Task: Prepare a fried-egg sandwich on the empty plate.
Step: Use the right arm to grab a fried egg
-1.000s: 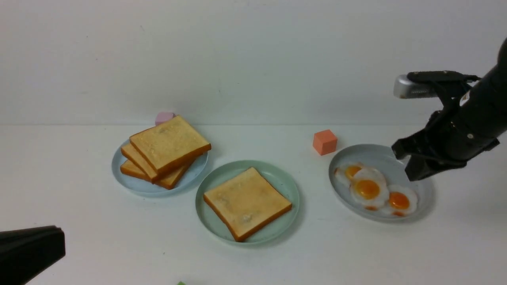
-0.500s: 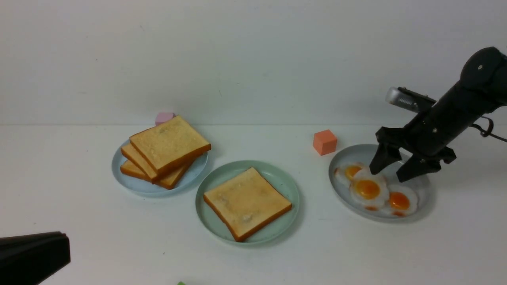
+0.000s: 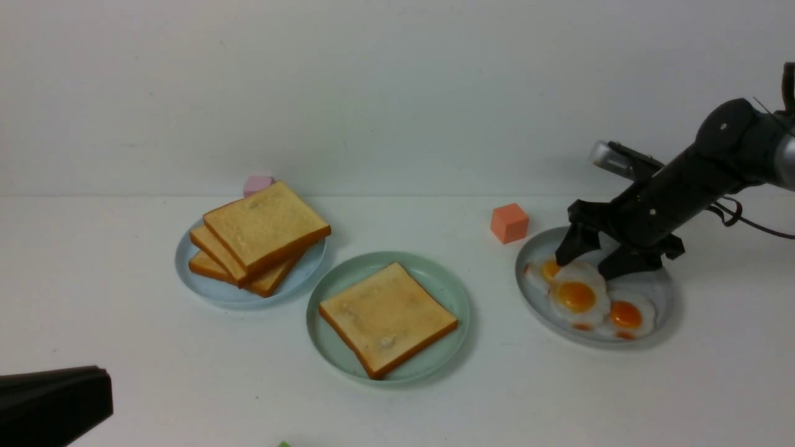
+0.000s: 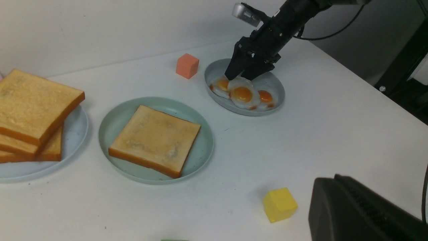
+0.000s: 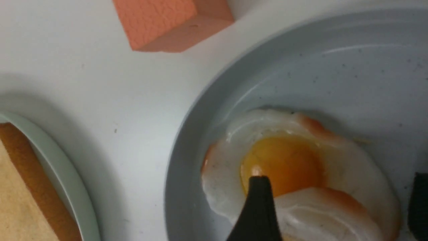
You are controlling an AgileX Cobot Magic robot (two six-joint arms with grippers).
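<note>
The right gripper's (image 3: 584, 267) two black fingers (image 5: 257, 207) stood spread wide and gripped nothing, their tips pointed down into the grey plate (image 3: 666, 297). One tip sat at the yolk of the leftmost of three fried eggs (image 3: 576, 297). The other was out past the middle egg's white. Whether either tip actually touched egg or plate could not be made out, even from the right wrist view. The three eggs overlapped in a row across that plate, which lay toward the right edge of the table (image 3: 559, 397). An orange cube (image 3: 509, 222) stood just off the plate's far-left rim, apart from it.

The sandwich was unfinished. A single toast slice (image 3: 388, 318) lay flat on the mint-green plate (image 3: 332, 282), bare on top, near the middle of the table and closer to its front edge. To the left and further back, a pale blue plate (image 3: 186, 267) carried a skewed stack of toast (image 3: 266, 226), with a pink cube (image 3: 256, 184) behind it toward the table's back edge. A yellow cube (image 4: 280, 204) sat near the front edge, well to the right of the left gripper (image 3: 53, 403) — a dark block at the front-left corner, well apart from the plates, its fingers closed.
</note>
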